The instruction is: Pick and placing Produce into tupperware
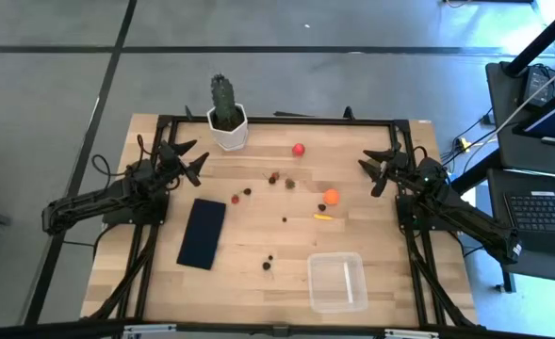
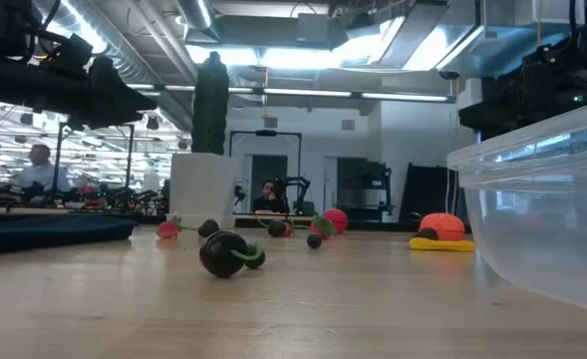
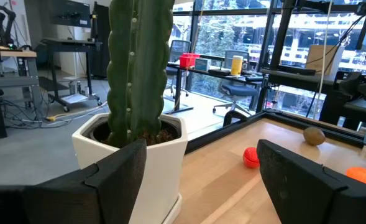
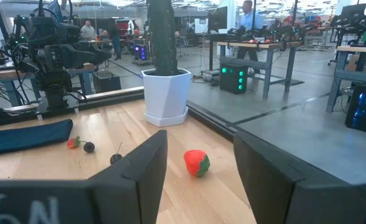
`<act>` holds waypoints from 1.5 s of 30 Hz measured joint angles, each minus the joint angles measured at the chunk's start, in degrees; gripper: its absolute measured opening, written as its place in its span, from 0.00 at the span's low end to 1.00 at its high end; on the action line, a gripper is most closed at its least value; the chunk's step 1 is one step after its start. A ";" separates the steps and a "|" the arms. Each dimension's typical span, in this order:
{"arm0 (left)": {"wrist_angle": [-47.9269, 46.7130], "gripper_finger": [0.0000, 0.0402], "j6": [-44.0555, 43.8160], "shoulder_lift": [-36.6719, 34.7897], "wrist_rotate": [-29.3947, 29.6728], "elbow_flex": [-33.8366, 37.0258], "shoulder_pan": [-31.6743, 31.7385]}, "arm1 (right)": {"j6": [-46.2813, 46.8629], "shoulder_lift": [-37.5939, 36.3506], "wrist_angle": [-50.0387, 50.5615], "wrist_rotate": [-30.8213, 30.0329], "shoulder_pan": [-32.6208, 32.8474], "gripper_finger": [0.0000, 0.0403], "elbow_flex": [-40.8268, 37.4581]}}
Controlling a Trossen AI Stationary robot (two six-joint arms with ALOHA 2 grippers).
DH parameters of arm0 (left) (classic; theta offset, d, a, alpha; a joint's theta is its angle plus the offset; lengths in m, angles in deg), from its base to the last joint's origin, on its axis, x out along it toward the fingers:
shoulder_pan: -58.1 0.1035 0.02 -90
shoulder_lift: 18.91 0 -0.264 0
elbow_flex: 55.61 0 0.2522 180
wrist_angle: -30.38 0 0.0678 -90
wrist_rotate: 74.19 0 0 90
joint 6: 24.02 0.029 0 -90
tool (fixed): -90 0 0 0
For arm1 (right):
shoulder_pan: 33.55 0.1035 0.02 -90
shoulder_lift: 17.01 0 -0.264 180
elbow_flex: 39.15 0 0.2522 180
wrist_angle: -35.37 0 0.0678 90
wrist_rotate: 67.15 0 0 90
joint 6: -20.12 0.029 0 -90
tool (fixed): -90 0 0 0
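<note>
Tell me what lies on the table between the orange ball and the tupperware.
In the high view, only a small dark berry and the thin yellow piece lie just below the orange ball; from there to the tupperware the wood is bare.

You are looking at a robotics lab in a large open workspace. Your wooden desk [image 1: 258, 235] stands on a bare grey concrete floor [image 1: 51, 104]. Overhead run strip lights [image 2: 303, 95] and exposed ducts. Far across the room, workbenches [image 4: 276, 46] carry equipment, people [image 4: 248, 15] stand among them, and a laptop [image 1: 546, 212] sits at the right.
</note>
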 joint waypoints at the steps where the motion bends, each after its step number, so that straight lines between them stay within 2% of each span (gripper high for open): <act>1: 0.00 0.74 0.00 -0.01 -0.02 0.01 0.01 | 0.02 -0.01 -0.02 0.01 0.01 0.47 0.00; 27: 0.00 0.74 0.00 0.00 -0.01 0.00 -0.01 | 0.21 0.01 -0.02 0.02 0.01 0.47 0.00; 33: 0.00 0.74 0.00 -0.02 -0.02 0.01 -0.01 | 8.42 0.01 -0.28 0.08 0.00 0.47 0.00; 45: 0.00 0.74 0.00 -0.01 0.00 -0.01 -0.01 | 13.03 0.14 1.00 0.56 0.49 0.47 0.50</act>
